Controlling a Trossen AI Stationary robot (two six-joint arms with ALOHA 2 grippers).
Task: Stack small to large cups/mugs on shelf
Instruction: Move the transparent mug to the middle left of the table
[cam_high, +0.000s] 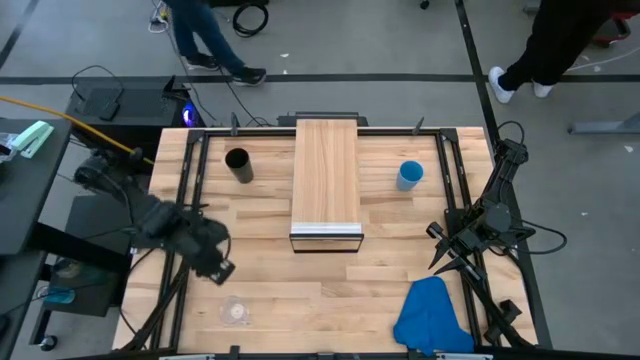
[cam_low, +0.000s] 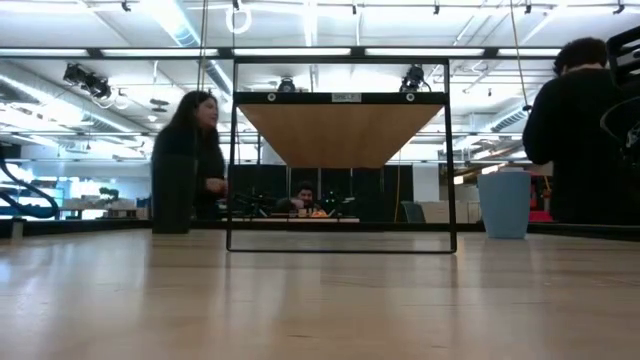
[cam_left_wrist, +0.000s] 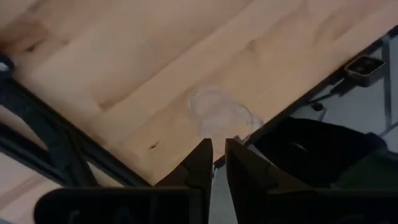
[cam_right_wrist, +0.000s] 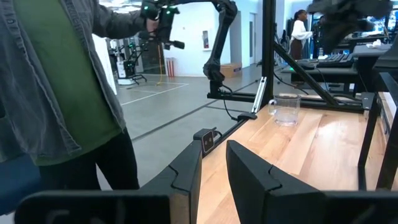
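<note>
The small clear glass mug (cam_high: 237, 312) stands on its base on the tabletop near the near left edge; it also shows in the left wrist view (cam_left_wrist: 221, 115) and the right wrist view (cam_right_wrist: 286, 109). The black cup (cam_high: 238, 163) stands upright at the far left, the blue cup (cam_high: 410, 175) at the far right. The shelf (cam_high: 326, 185) stands in the middle on a thin black frame (cam_low: 340, 245). My left gripper (cam_high: 222, 268) hovers shut, above and just far-left of the glass mug. My right gripper (cam_high: 438, 255) waits part open and empty at the right edge.
A blue cloth (cam_high: 432, 315) lies at the near right corner. Black frame rails (cam_high: 190, 190) run along the table's left and right sides. People stand and walk on the floor beyond the far edge (cam_high: 215, 40). Bare tabletop lies between the shelf and the near edge.
</note>
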